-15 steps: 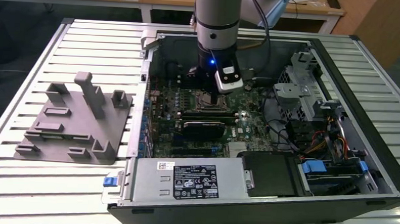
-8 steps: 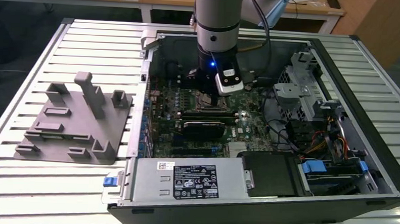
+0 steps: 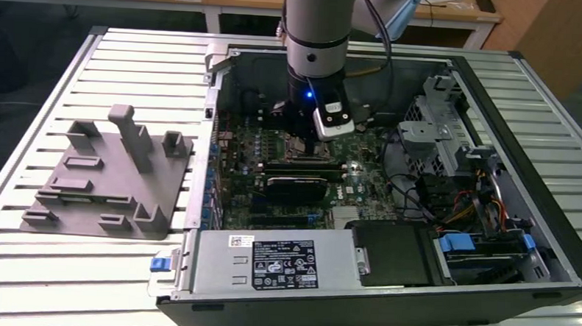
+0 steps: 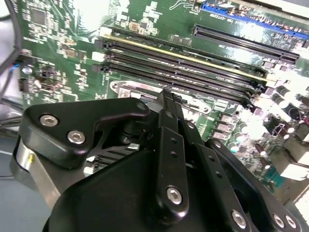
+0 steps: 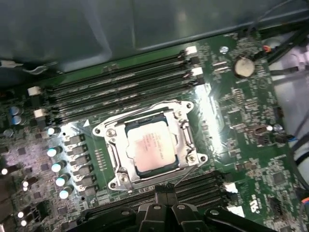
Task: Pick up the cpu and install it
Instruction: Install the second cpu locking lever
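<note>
The cpu, a small square chip with a silvery top, lies flat inside the metal-framed socket on the green motherboard. In the first wrist view my gripper hovers just beside the socket's edge, apart from the chip. Its two black fingers are pressed together with nothing between them, so it is shut and holds nothing. In the exterior view the arm reaches straight down into the open computer case, over the middle of the board.
Long memory slots run beside the socket, and capacitors line another side. A grey fixture sits on the slatted table at the exterior view's left. In the case are a power supply, a drive cage and cables.
</note>
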`<state>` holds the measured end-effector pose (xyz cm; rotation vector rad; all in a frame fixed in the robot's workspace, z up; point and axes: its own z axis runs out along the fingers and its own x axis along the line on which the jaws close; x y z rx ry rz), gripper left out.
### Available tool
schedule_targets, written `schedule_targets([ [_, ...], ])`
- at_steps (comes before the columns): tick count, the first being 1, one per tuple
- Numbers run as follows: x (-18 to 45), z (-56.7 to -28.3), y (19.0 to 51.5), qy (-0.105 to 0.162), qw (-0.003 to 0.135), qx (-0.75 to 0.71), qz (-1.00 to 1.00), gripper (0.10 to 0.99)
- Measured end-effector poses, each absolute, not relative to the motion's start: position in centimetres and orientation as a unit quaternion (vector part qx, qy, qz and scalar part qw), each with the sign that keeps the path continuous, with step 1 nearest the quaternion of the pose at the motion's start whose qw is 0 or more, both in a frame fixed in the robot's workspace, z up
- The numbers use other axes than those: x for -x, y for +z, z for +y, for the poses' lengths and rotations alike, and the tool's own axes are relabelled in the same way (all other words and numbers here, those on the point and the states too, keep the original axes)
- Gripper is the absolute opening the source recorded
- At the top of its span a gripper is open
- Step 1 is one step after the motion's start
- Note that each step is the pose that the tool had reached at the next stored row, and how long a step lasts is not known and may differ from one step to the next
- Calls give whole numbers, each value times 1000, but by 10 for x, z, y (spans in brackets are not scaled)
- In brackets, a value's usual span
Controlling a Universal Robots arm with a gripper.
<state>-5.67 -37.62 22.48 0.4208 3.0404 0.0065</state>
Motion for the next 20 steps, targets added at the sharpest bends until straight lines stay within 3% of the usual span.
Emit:
schedule_targets([
  [6, 57, -377, 221, 1, 21, -117, 993, 106],
  [14, 60, -381, 220, 2, 21, -112, 993, 106],
  [20, 64, -386, 217, 22, 19, -110, 993, 106],
])
